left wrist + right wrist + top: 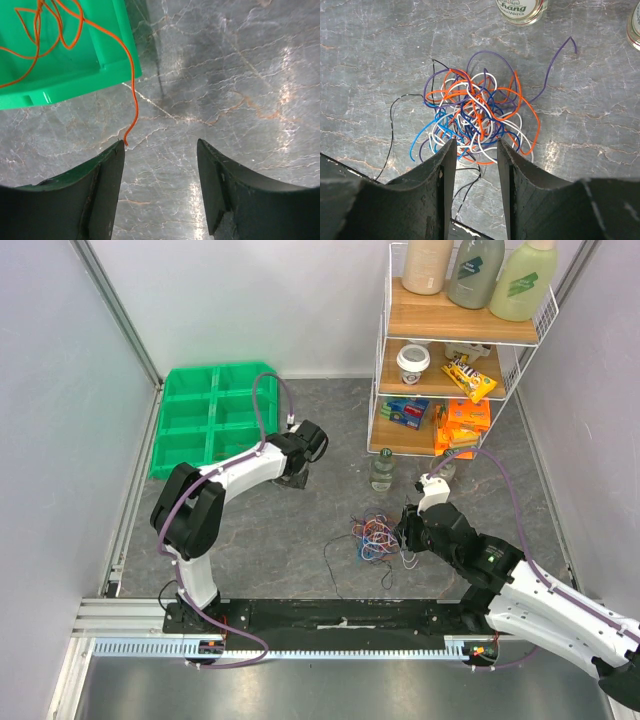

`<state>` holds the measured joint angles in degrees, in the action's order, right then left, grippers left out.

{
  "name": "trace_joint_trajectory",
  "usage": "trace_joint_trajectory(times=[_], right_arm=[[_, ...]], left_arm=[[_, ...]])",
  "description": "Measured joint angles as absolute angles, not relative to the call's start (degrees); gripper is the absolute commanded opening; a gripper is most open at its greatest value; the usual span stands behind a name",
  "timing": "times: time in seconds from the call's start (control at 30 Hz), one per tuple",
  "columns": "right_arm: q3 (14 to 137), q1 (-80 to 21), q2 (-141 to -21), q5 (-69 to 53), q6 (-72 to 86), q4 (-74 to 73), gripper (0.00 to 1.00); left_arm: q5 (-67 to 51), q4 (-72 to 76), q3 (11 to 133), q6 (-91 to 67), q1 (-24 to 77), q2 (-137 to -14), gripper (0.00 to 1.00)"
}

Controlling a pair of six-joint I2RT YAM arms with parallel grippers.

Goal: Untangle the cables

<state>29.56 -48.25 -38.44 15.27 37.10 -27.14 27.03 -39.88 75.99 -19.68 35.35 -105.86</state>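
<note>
The cables (374,536) lie as a loose tangle of orange, blue, white and purple wires (475,112) in the middle of the table. A thin black wire (391,135) trails off to its left. My right gripper (476,143) is open, its fingertips above the right edge of the tangle, and nothing is clamped between them. One orange cable (132,82) hangs over the wall of the green tray (75,67), and its free end reaches the tabletop just by my left fingertip (116,152). My left gripper (161,145) is open and empty, beside the tray's near right corner (296,478).
The green compartment tray (190,445) sits at the back left. A wire shelf rack (384,350) with bottles, a cup and snack packs stands at the back right. Two glass bottles stand on the table behind the tangle.
</note>
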Motion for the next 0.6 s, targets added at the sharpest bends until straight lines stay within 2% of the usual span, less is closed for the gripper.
trace_joint_trajectory(times=[0.23, 0.33, 0.43, 0.53, 0.6], right_arm=[[29.56, -48.25, -38.28, 15.31, 37.56, -28.01, 0.45], [29.56, -48.25, -38.30, 15.31, 37.91, -27.94, 0.46], [29.56, -48.25, -38.37, 15.31, 37.98, -27.90, 0.45], [29.56, -48.25, -38.44, 15.31, 37.98, -27.92, 0.45], [29.56, -48.25, -38.50, 15.31, 37.98, -27.92, 0.45]], left_arm=[[28.69, -40.23, 75.18, -19.73, 35.38, -105.95, 0.56], [30.55, -40.05, 75.18, -19.68, 35.35, -106.17, 0.47], [31.79, -39.75, 75.18, -19.66, 35.24, -106.78, 0.28], [32.45, -38.87, 75.26, -19.20, 34.83, -107.50, 0.03], [32.60, -38.85, 75.44, -19.11, 34.68, -107.66, 0.02]])
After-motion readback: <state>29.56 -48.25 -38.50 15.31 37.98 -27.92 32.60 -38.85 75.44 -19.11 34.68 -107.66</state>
